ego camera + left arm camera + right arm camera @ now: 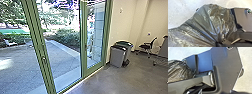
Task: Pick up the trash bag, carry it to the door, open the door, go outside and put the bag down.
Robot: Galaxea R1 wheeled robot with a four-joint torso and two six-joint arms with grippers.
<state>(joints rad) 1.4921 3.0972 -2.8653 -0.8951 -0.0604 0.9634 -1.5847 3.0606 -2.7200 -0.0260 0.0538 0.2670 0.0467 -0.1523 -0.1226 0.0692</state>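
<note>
Because the green-framed glass doors (40, 50) look shut and the paved yard (20, 61) lies beyond them, well ahead of the left hand (219, 43), I judge the carrying to be partly done, with the opening, the going out and the setting down all left. The concrete floor (102, 80) runs up to the door sill. Two grey bins (118, 57) with dark tops stand by the wall, ahead of the left hand and off to its right; farther right is a black office chair (148, 47).

The trash bag (205, 22) hangs from the left hand, its dark, shiny plastic drawn into tight folds where that hand grips it. It bulges out beside the robot's base (225, 69), on the right hand's inner side. Whether the right hand (216, 92) is open or closed, I cannot tell; I see no bag plastic gathered at it, so it is probably the one free for the door. Smallest of all is a metal fitting (44, 58) on the door frame ahead of both hands, perhaps a lock or handle. Pickup, at least, looks finished.
</note>
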